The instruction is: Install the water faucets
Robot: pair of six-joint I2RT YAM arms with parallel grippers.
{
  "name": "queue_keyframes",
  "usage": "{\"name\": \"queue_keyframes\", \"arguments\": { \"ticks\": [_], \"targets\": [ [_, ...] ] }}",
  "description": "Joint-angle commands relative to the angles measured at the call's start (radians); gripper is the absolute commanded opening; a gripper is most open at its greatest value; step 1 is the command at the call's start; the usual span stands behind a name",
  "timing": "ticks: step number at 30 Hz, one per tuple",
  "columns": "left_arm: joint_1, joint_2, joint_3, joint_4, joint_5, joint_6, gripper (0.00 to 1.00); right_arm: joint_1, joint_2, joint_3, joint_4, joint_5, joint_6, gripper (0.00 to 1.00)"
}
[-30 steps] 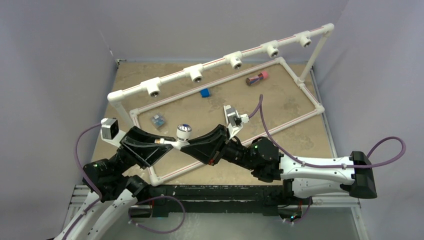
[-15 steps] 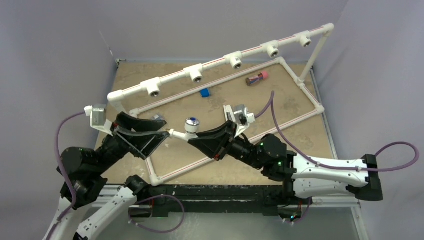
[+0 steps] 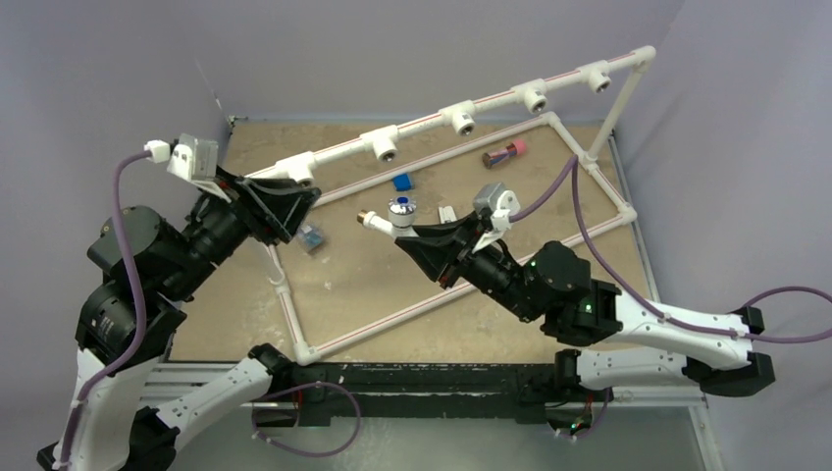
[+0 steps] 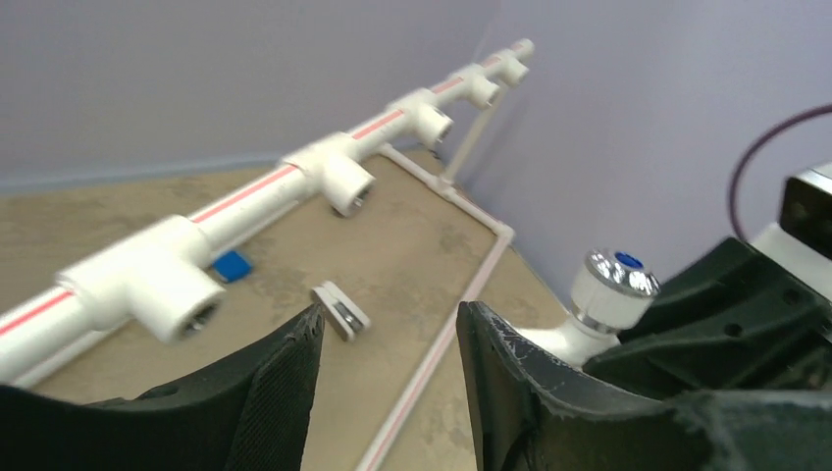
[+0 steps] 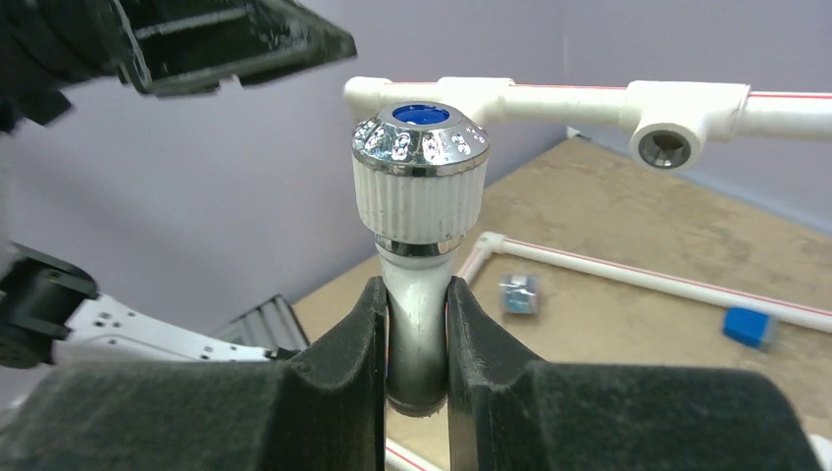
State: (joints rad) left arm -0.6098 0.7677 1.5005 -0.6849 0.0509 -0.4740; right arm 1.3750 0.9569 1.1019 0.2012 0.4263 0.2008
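Now the jaws of the right gripper [image 3: 416, 234] are clenched on the water faucet [image 3: 400, 208] above the surface [image 3: 549, 221], its threaded end pointing left, short of the sockets [image 3: 386, 147] of the pipe rail [image 3: 422, 124] farther back, while the jaws of the left gripper [image 3: 294, 201] are released, empty.

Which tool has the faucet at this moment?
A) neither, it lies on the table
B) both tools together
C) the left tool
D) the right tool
D: the right tool is shut on the faucet, pinching its neck just under the knob, while the left tool stands open with nothing between its fingers.
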Motion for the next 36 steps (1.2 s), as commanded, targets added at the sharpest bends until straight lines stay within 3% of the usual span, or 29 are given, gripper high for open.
{"name": "queue_keyframes", "arguments": {
  "ticks": [1, 4, 7, 13, 17, 21, 25, 36],
  "targets": [
    [-0.001, 0.051, 0.098, -0.059, -0.280, 0.194, 0.51, 0.001, 0.040, 0.094, -0.080, 0.052, -0.155, 0.00],
    [-0.002, 0.083, 0.107, -0.015, -0.461, 0.284, 0.46, 0.001, 0.065, 0.127, -0.080, 0.061, -0.197, 0.00],
    [-0.001, 0.095, 0.063, 0.093, -0.614, 0.369, 0.26, 0.001, 0.094, 0.140, -0.041, 0.066, -0.261, 0.00],
    [-0.002, 0.123, -0.094, 0.427, -0.775, 0.590, 0.00, 0.001, 0.175, 0.164, 0.054, 0.101, -0.360, 0.00],
    [0.001, 0.173, -0.235, 0.783, -0.859, 0.826, 0.00, 0.001, 0.203, 0.151, 0.138, 0.096, -0.436, 0.00],
    [0.065, 0.192, -0.262, 0.900, -0.817, 0.852, 0.00, 0.001, 0.202, 0.131, 0.173, 0.065, -0.443, 0.00],
    [0.239, 0.247, -0.214, 0.743, -0.702, 0.685, 0.00, 0.001, 0.209, 0.129, 0.189, 0.043, -0.448, 0.00],
    [0.371, 0.250, -0.267, 0.635, -0.566, 0.579, 0.00, 0.001, 0.217, 0.109, 0.253, -0.014, -0.507, 0.00]
  ]
}}
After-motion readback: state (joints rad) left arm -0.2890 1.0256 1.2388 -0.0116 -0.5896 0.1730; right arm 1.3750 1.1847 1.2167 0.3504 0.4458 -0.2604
